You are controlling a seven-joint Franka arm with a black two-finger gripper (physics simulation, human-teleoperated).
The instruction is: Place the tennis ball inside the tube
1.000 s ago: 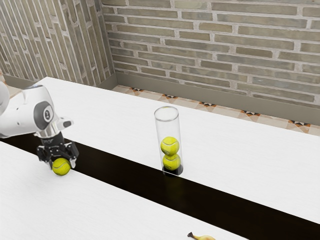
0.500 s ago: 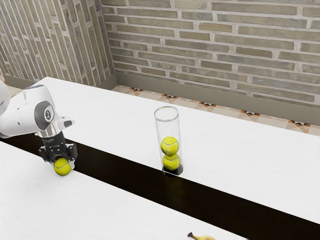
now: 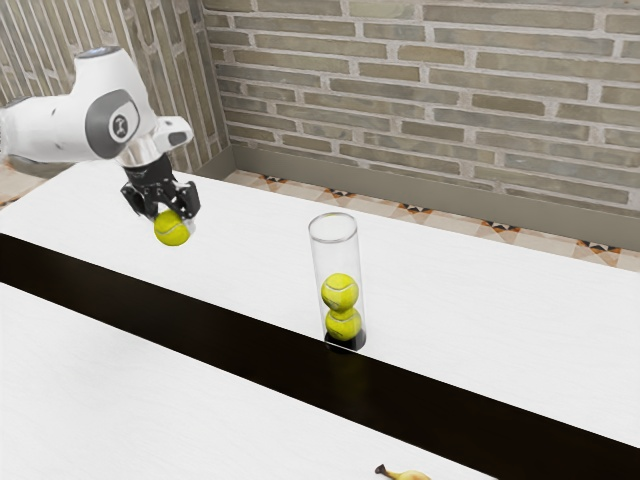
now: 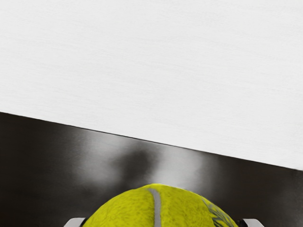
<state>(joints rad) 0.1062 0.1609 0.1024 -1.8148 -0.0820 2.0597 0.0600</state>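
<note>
A white robot arm reaches in from the exterior view's left, its wrist bent downward; in midair, the black jaws point down, slightly parted, apparently clamped firm.

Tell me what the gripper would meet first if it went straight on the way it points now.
The gripper points down with the held tennis ball leading, so that ball would probably touch the black strip below first, though depth leaves the exact spot unclear.

There are three tennis balls, one clear tube, one banana, one robot arm with one hand, and one bench with one dark stripe.
</note>
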